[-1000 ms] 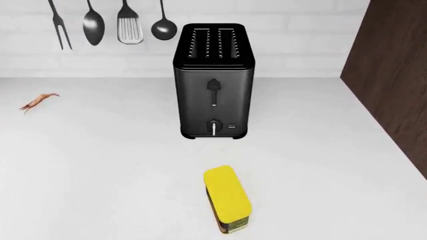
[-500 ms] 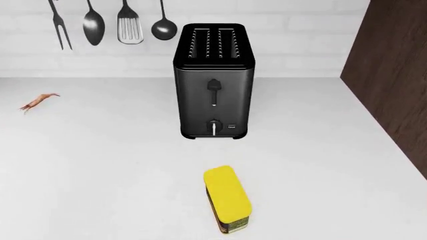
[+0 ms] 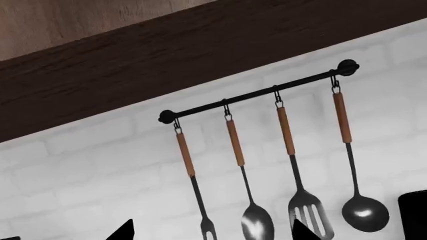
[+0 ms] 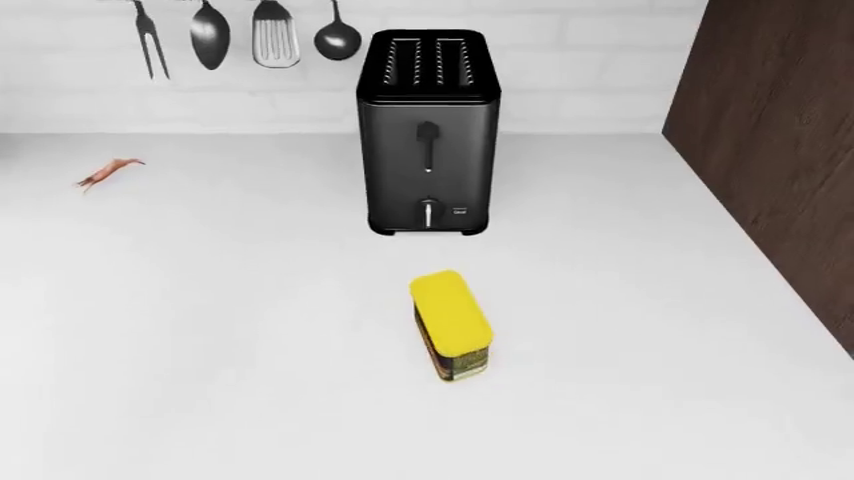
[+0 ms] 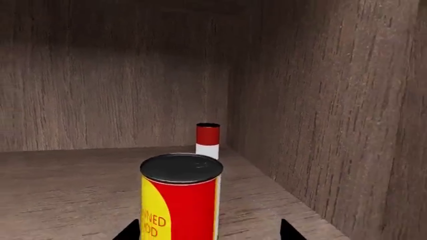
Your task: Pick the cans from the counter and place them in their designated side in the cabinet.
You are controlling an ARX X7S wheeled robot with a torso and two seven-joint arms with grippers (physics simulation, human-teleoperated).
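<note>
My right pincer [image 5: 207, 234] is inside the cabinet [image 5: 320, 100], fingertips spread either side of the red and yellow can [image 5: 180, 200], which stands upright on the shelf [image 5: 60, 185]; grip contact: can't tell. A small red-and-white can [image 5: 207, 140] stands behind it. Left pincer [image 3: 210, 231] is open, empty, facing the utensil rail [image 3: 257, 95]. Yellow-top can [image 4: 450, 325] sits on the counter [image 4: 200, 350] at 6 o'clock from the toaster [image 4: 429, 130]. Small orange scrap [image 4: 108, 172] at toaster's 9 o'clock.
</note>
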